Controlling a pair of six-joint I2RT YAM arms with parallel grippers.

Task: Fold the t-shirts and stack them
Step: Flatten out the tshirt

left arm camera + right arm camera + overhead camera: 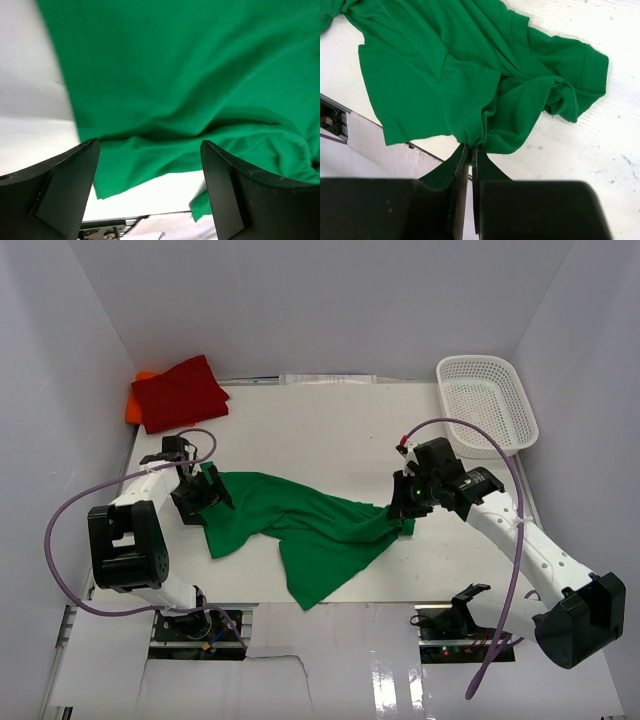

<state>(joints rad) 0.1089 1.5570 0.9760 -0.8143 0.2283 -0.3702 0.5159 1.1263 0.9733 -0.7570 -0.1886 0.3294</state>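
T-shirts, three of them, all lie out on the white table point(330, 430), which is boxed in by plain white walls point(300, 300) on the far, left and right sides. Biggest by far is the green t-shirt point(300, 530), unfolded and rumpled across the near middle of the table. It is stretched between the two arms, with one flap reaching toward the near edge.

From where I stand, the white mesh basket point(528, 420) comes next. It sits in the far right corner, hard by the right wall, and every shirt is outside it and well apart from it.

In the far left corner the red t-shirt point(180, 392) lies folded flat. Under it the orange t-shirt point(133, 405) shows only as a strip poking out on the left side.

The right gripper point(405, 508) is down at the green t-shirt's right end. Its wrist view shows the fingers point(462, 165) pressed together, pinching a bunched fold of green cloth at their tips. The left gripper point(205, 492) is at the green t-shirt's left end with its fingers point(70, 180) spread wide. The green cloth lies below the gap, not clamped.
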